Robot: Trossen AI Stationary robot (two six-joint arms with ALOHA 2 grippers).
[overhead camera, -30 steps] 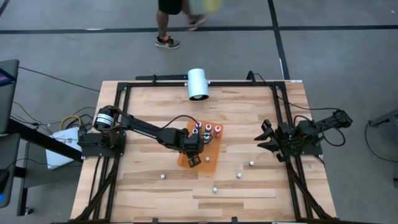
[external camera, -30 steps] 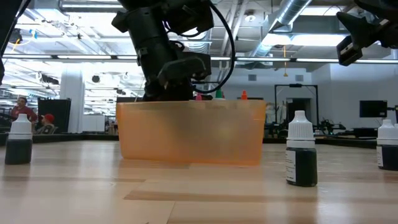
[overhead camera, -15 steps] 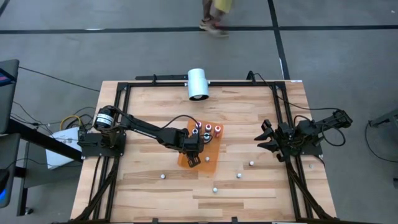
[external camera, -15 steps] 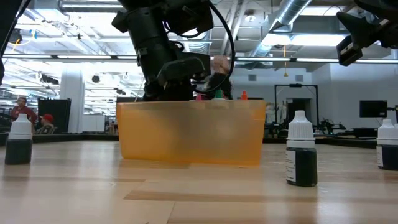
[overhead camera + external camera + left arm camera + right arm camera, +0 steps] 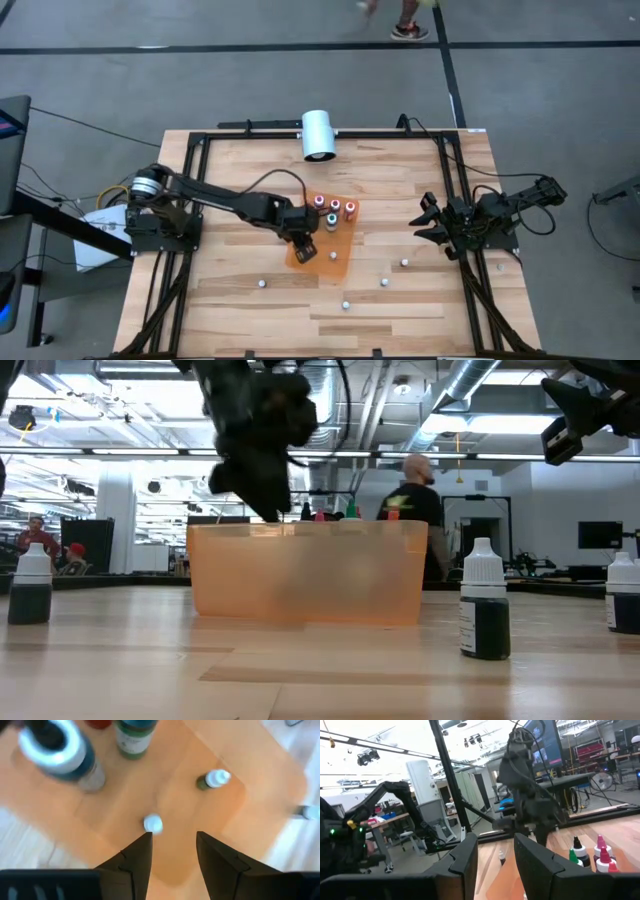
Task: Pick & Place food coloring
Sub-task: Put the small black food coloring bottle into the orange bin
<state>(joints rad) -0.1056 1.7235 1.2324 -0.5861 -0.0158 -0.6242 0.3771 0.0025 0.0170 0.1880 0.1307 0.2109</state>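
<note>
Only the left wrist view shows the left claw (image 5: 172,852) parted, holding nothing, directly above a white-capped food coloring bottle (image 5: 153,824) standing in the orange tray (image 5: 335,258). The right claw (image 5: 426,222) waits at the desk's right edge, fingers slightly apart, empty.

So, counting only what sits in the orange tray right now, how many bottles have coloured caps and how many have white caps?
Bottles in the orange tray:
coloured-cap bottles: 5
white-cap bottles: 2
Total: 7
</note>
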